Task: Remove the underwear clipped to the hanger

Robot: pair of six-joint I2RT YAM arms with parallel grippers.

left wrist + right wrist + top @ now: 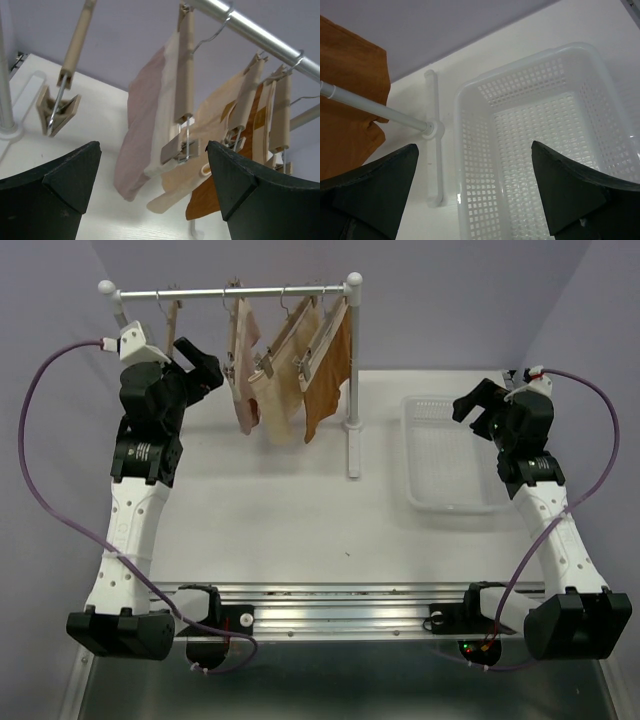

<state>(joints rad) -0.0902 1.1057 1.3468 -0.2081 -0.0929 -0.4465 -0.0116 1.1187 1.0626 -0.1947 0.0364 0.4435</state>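
Observation:
Three pieces of underwear hang clipped to wooden hangers on a small rail (235, 291): a pale pink one (242, 365) on the left, a cream-beige one (280, 390) in the middle, and an orange-brown one (328, 375) on the right. My left gripper (207, 365) is open and empty, raised just left of the pink piece. In the left wrist view the pink piece (142, 130), its clip (179, 149), the cream piece (212, 120) and the orange-brown piece (205, 200) lie ahead between my fingers (152, 150). My right gripper (472, 410) is open and empty above the basket.
A white perforated basket (412, 455) sits on the table at the right; it also shows in the right wrist view (530, 60). The rack's right post (353, 380) and foot (434, 150) stand beside it. An empty clip hanger (75, 45) hangs at the rail's left end.

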